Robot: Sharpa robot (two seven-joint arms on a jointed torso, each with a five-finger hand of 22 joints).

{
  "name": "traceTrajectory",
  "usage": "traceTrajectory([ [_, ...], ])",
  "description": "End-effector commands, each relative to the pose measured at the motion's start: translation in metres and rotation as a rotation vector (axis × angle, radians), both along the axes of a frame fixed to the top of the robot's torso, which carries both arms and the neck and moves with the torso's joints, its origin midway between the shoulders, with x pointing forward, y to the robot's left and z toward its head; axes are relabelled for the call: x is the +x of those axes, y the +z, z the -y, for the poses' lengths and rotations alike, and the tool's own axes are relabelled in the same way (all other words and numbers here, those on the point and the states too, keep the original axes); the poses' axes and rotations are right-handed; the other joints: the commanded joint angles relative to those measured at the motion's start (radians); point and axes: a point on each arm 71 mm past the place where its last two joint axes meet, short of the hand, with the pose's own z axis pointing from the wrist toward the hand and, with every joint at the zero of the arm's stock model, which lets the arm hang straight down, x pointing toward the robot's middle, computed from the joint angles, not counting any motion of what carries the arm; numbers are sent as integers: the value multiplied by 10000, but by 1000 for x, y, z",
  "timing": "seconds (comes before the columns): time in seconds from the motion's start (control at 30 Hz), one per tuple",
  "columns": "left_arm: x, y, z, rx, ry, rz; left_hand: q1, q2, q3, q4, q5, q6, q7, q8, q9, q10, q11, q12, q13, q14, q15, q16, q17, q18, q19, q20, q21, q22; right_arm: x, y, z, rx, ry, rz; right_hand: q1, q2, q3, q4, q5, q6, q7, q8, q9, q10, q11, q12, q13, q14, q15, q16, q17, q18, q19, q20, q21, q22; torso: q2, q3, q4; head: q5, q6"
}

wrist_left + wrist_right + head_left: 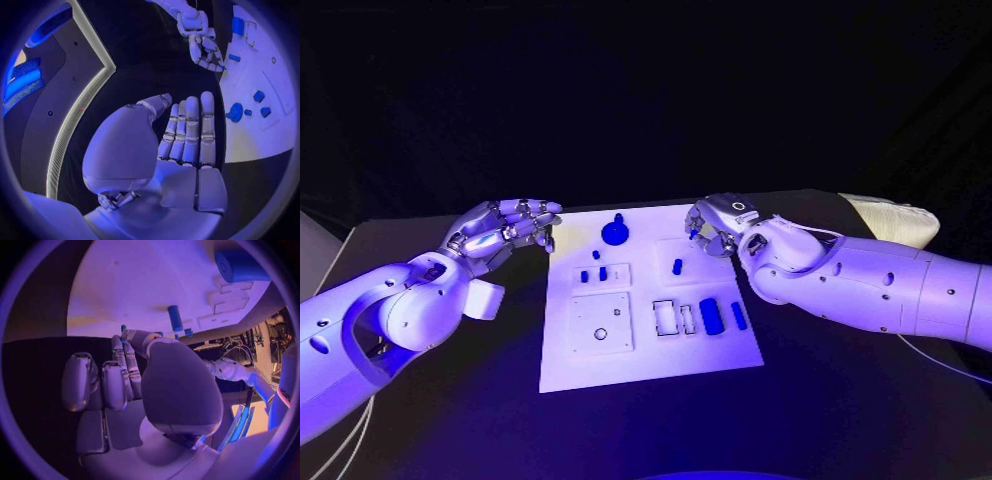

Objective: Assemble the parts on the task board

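One white board lies mid-table with about seven blue parts on it: a round knobbed one at the far edge, small pegs mid-board, two longer bars near the front. The left hand hovers beside the board's far left corner, fingers straight, holding nothing. The right hand curls over the far right corner; it grasps a small blue peg.

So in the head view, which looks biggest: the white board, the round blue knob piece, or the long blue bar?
1. Task board
2. Round blue knob piece
3. Long blue bar

The last two look close; the knob piece lies farther away, so that order is unsure.
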Motion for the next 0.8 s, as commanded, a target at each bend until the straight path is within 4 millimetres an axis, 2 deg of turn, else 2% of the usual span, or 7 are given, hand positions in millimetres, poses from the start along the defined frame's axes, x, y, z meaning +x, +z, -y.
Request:
traceTrajectory([
  [0.03, 0, 0, -1, 5, 52, 20, 81, -15, -27, -42, 57, -39, 23, -57, -16, -58, -3, 51, -16, 2, 4, -57, -16, 63, 68, 0, -34, -14, -5, 10, -1, 584, 227, 790, -35, 51, 66, -2, 24, 79, 0, 58, -7, 326, -275, 30, 18, 442, -77, 44, 6, -105, 184, -102, 50, 677, -6, -3, 5, 19, 21],
  [0.2, 1, -1, -2, 7, 85, 1, 81, -15, -27, -42, 57, -39, 23, -57, -16, -58, -3, 51, -16, 2, 4, -57, -16, 63, 68, 0, -34, -14, -13, 20, 0, 898, 385, 714, -54, 37, 82, -13, 17, 87, 4, 66, 0, 340, -275, 24, 17, 443, -78, 48, 4, -110, 191, -104, 78, 695, -12, -12, 6, 73, 27],
  [0.33, 1, -1, -2, -5, 84, -6, 81, -15, -27, -42, 57, -39, 23, -57, -16, -58, -3, 51, -16, 2, 4, -57, -16, 63, 68, 0, -34, -14, -23, 24, -7, 1124, 703, 522, -56, 34, 84, -14, 18, 87, 4, 66, 1, 341, -276, 23, 17, 447, -78, 60, 23, -111, 192, -105, 84, 700, -17, -18, -7, 153, 36],
  [0.5, 1, -1, -1, -38, 119, -30, 78, -19, -37, -38, 55, -45, 29, -64, -20, -66, 3, 50, -19, 7, 9, -65, -20, 60, 76, 2, -42, -20, -40, 25, -28, 1264, 1373, 147, -61, 32, 89, -17, 18, 89, 5, 68, 3, 344, -275, 21, 16, 448, -78, 65, 29, -113, 195, -105, 93, 706, -22, 5, -17, 318, 34],
  [0.8, 1, -2, 4, -130, 117, -74, 75, -19, -42, -34, 54, -46, 31, -65, -21, -67, 5, 51, -20, 10, 11, -67, -22, 60, 81, 3, -45, -22, -67, 12, -75, 1034, 2724, -788, -73, 30, 99, -20, 19, 88, 9, 69, 6, 348, -273, 15, 15, 444, -78, 53, 6, -105, 185, -106, 57, 687, -86, -18, -5, 735, -92],
])
